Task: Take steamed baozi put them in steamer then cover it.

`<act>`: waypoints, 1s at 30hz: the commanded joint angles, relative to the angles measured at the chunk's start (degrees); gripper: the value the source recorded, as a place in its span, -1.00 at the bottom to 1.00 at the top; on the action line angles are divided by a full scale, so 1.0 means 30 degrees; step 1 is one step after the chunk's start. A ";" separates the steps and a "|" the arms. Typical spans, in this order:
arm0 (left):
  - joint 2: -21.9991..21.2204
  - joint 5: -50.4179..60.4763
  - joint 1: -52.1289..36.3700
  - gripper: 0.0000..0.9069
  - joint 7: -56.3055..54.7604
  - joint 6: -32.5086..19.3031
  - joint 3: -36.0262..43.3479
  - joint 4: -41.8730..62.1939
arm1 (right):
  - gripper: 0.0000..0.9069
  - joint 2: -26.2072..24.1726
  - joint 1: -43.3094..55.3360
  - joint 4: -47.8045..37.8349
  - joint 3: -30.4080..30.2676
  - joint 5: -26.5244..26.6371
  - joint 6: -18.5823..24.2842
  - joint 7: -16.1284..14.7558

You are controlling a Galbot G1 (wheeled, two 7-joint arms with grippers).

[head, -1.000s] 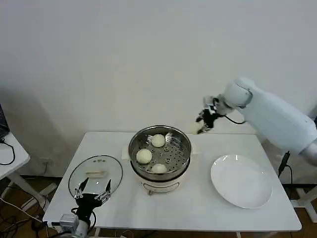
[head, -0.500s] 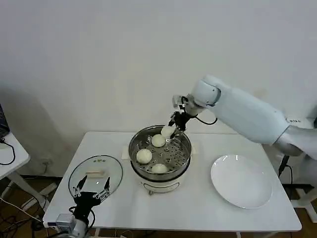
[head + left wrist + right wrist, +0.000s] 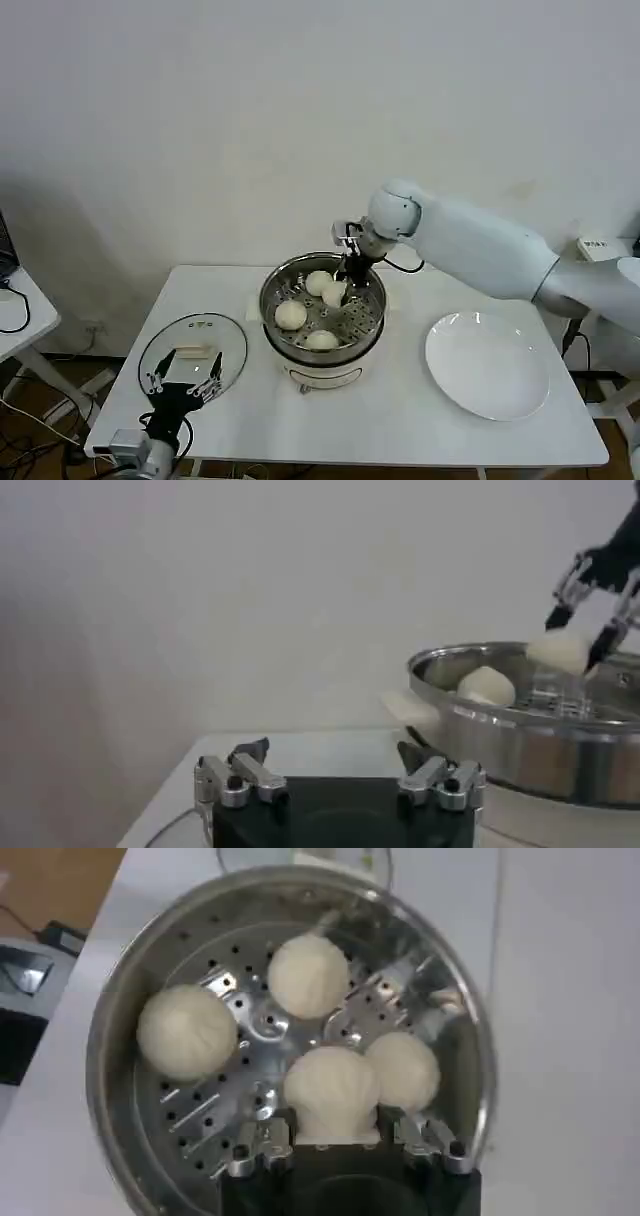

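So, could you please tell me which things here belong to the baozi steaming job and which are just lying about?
Belongs to the job:
- four steamed baozi, the fourth held in the right hand
- steamer
- glass cover, flat on the table by the open left hand

Just lying about:
- white plate
- side table with cables

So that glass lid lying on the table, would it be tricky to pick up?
Probably somewhat. The cover lies flat, so the whitish handle looks like the only easy hold. Glass with a metal rim is likely stiff, fairly heavy, and fragile if dropped. The left gripper waits open beside it.
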 commanded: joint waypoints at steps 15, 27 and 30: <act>0.0429 -0.0173 -0.0332 1.00 0.0235 0.0173 -0.0143 -0.0079 | 0.27 0.0113 -0.0249 -0.1031 -0.1324 -0.1141 0.0060 -0.0162; 0.0346 -0.0041 -0.0827 1.00 0.0282 0.0252 0.0171 0.0390 | 1.00 -0.0247 0.0307 -0.0556 -0.1364 -0.0286 -0.0176 -0.0153; 0.0278 -0.0056 -0.0804 1.00 0.0289 0.0242 0.0207 0.0457 | 1.00 -0.0934 0.0642 0.0175 -0.1257 0.0088 -0.0481 0.0027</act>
